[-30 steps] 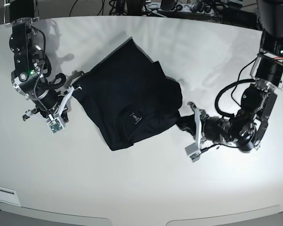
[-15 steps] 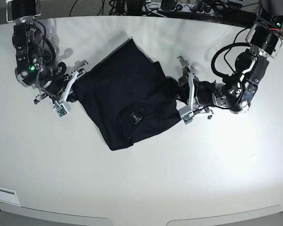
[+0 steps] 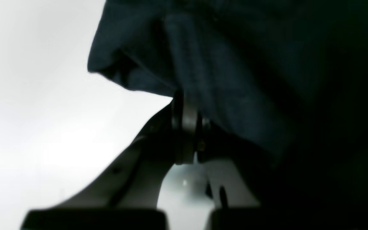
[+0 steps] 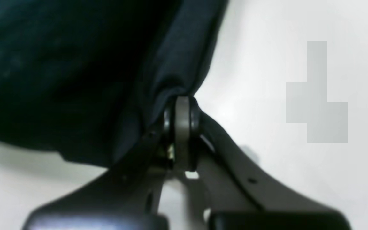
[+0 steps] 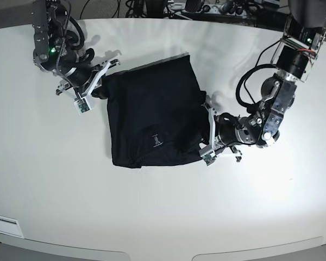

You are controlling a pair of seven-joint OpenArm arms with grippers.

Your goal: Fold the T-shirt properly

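Note:
The black T-shirt (image 5: 152, 114) lies folded into a rough rectangle in the middle of the white table (image 5: 163, 217), its tiny pale label (image 5: 155, 140) facing up near the front. My right gripper (image 5: 101, 88) is at the shirt's far left corner. In the right wrist view the right gripper (image 4: 182, 107) is shut, pinching a bunched edge of the T-shirt (image 4: 75, 64). My left gripper (image 5: 205, 129) is at the shirt's right edge. In the left wrist view the left gripper (image 3: 185, 107) is shut on a fold of the T-shirt (image 3: 235, 64).
Cables and dark equipment (image 5: 168, 6) line the table's far edge. A white strip (image 5: 2, 223) sits at the front left corner. Bare tabletop surrounds the shirt on all sides.
Both grippers have dragged the shirt: the right one moved farther back, the left one came nearer. The shirt has turned from a diagonal lie to a squarer one.

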